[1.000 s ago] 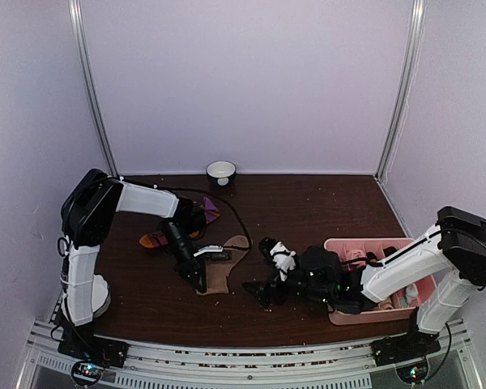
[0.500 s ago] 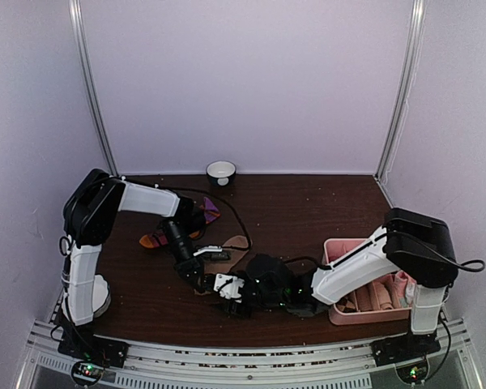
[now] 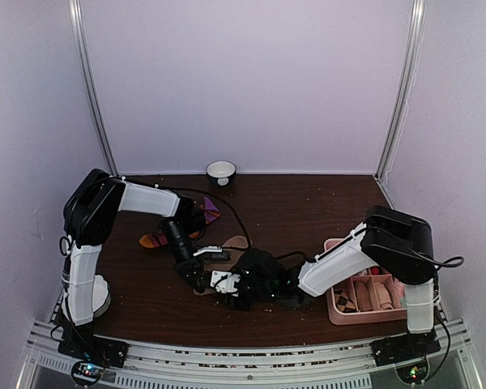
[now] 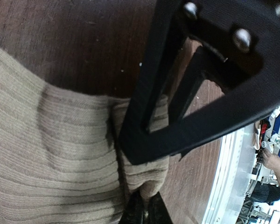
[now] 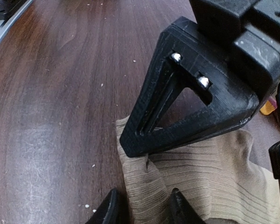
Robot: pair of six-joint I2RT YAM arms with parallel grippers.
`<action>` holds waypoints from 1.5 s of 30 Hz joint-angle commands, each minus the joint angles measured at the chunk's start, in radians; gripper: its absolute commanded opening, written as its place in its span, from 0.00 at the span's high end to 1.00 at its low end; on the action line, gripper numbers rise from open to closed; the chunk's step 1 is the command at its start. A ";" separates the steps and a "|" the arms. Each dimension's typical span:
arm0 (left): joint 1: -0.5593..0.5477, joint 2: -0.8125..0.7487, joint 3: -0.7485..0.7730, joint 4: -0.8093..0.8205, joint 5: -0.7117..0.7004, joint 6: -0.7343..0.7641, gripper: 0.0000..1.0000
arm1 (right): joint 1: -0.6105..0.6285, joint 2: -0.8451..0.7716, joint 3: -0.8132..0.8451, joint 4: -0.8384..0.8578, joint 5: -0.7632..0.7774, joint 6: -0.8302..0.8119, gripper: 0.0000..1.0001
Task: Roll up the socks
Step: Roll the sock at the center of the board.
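Observation:
The tan sock lies flat on the dark table, its near corner under both grippers. My left gripper is shut on a small fold at the sock's edge, seen pinched between its tips in the left wrist view. My right gripper has come in from the right and meets it there. Its two fingertips are still closing on a raised ridge of the tan sock from both sides. The dark red sock with orange tips lies behind the left arm, partly hidden.
A pink divided tray holding small rolled socks stands at the right front. A white bowl sits at the back wall. A black cable runs across the table behind the tan sock. The metal rail borders the near edge.
The right arm has swung left from beside the pink tray to the tan sock's near corner, and its jaws have narrowed around the fold. The left gripper has stayed put, shut.

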 commanded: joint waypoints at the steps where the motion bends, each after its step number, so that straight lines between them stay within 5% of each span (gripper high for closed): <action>1: 0.006 0.032 0.007 0.010 -0.106 0.012 0.96 | -0.010 0.034 0.031 -0.038 -0.038 -0.002 0.70; 8: 0.007 0.015 0.002 0.035 -0.124 -0.004 0.86 | -0.014 0.026 0.019 -0.095 -0.068 -0.005 1.00; 11: 0.013 -0.015 -0.003 0.054 -0.121 -0.005 0.74 | -0.022 0.013 0.011 -0.140 -0.078 0.035 1.00; 13: 0.022 -0.061 -0.021 0.088 -0.119 -0.010 0.45 | -0.031 0.002 0.016 -0.183 -0.092 0.085 1.00; 14: 0.028 -0.093 -0.031 0.114 -0.119 -0.017 0.07 | -0.038 -0.001 0.018 -0.203 -0.106 0.110 1.00; 15: 0.032 -0.125 -0.042 0.139 -0.119 -0.025 0.02 | -0.045 -0.007 0.021 -0.224 -0.122 0.137 1.00; 24: 0.068 -0.548 -0.218 0.455 -0.252 -0.148 0.02 | -0.094 0.017 0.104 -0.507 -0.291 0.255 1.00; 27: 0.098 -0.577 -0.269 0.500 -0.328 -0.173 0.02 | -0.118 0.037 0.141 -0.583 -0.342 0.290 1.00; 30: 0.152 -0.513 -0.188 0.375 -0.240 -0.148 0.02 | -0.130 0.052 0.157 -0.624 -0.373 0.327 1.00; 33: 0.128 -0.638 -0.291 0.536 -0.400 -0.144 0.02 | -0.140 0.069 0.143 -0.630 -0.405 0.366 1.00; 38: 0.147 -0.738 -0.410 0.707 -0.437 -0.236 0.03 | -0.148 0.105 0.108 -0.629 -0.435 0.407 1.00; 41: 0.135 -0.683 -0.373 0.589 -0.281 -0.100 0.26 | -0.161 0.123 0.083 -0.594 -0.457 0.453 1.00; 45: -0.014 -0.794 -0.541 0.689 -0.300 0.060 0.38 | -0.195 0.153 0.068 -0.557 -0.497 0.518 1.00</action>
